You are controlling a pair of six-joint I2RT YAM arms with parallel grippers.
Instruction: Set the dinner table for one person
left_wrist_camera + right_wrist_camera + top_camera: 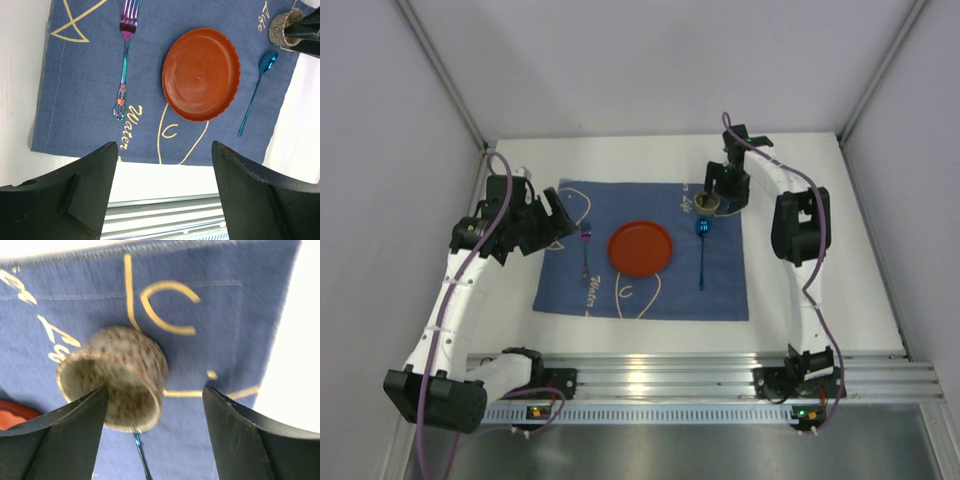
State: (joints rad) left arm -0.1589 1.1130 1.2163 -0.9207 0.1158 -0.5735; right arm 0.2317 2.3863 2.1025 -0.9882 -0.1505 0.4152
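Observation:
The white dinner table carries a blue placemat. On the mat lie a red plate in the middle, an iridescent fork to its left and a blue spoon to its right. A speckled cup stands at the mat's far right corner. My right gripper is open just above the cup, whose rim is by the left finger. My left gripper is open and empty, hovering over the mat's left side, above the fork and plate.
A ribbed aluminium rail runs along the table's near edge. White walls enclose the left, back and right sides. Bare white tabletop shows to the right of the mat and in front of it.

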